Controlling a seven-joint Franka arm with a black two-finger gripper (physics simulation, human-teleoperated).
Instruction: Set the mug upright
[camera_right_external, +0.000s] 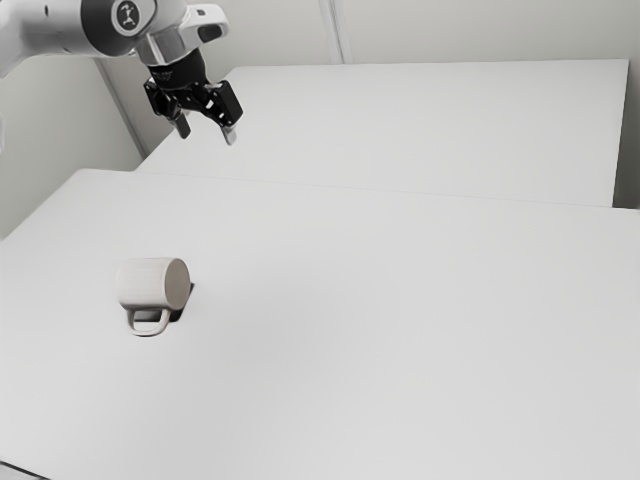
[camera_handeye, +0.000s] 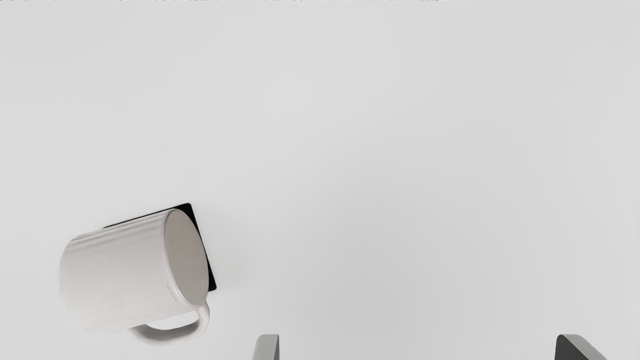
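High over the table, at the upper left of the exterior view, my gripper (camera_right_external: 207, 136) hangs with its fingers apart and nothing between them. Below it, a white mug (camera_right_external: 145, 283) lies on its side, its flat grey-brown end facing the exterior view's right and its handle toward that view's bottom. In the wrist view the mug (camera_handeye: 120, 275) lies off to one side of the gripper (camera_handeye: 415, 347), clear of both fingertips. A thin black square (camera_handeye: 212, 280) is partly hidden under the mug.
The white table (camera_right_external: 400, 330) stretches far to the exterior view's right. Behind it is another white surface (camera_right_external: 430, 125), with pale walls (camera_right_external: 480, 30) beyond. A dark line (camera_right_external: 22, 470) crosses the exterior view's lower left corner.
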